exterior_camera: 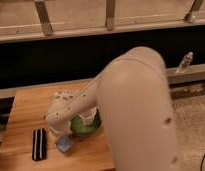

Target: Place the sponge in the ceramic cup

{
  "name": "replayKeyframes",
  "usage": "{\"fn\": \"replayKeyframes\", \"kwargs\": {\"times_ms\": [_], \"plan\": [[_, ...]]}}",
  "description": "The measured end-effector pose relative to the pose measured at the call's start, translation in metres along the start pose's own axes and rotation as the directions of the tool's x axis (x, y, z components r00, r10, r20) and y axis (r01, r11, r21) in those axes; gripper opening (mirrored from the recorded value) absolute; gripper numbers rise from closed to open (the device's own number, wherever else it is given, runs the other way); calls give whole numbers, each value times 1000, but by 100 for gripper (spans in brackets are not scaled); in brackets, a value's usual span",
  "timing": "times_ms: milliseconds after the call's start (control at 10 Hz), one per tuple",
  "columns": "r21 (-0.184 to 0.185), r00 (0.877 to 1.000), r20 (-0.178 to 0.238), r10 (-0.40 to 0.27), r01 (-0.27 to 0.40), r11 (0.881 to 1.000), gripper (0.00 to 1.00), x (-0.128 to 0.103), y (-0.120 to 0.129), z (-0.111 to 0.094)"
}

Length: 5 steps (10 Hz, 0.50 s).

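Above wooden table [26, 110], small light-blue soft sponge [64, 144] is held in closed gripper [61, 134]. Pale round ceramic cup [88, 119] stands just rightward in view, at dark green dish [84, 130].

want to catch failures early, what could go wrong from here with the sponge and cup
1. The gripper is already lifting the sponge, and the sponge may slip free on lifting.
2. The ceramic cup sits close against the wider green dish; the sponge could drop into the dish instead.
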Motion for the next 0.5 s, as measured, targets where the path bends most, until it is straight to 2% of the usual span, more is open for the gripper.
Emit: {"fn": "replayKeyframes", "kwargs": {"times_ms": [100,200,500], "plan": [[6,1000,17,8,-8,1000,0,-1,-6,-15],[7,1000,24,10,-10,1000,0,-2,-7,-21],[6,1000,23,8,-8,1000,0,-2,-6,-20]]}}
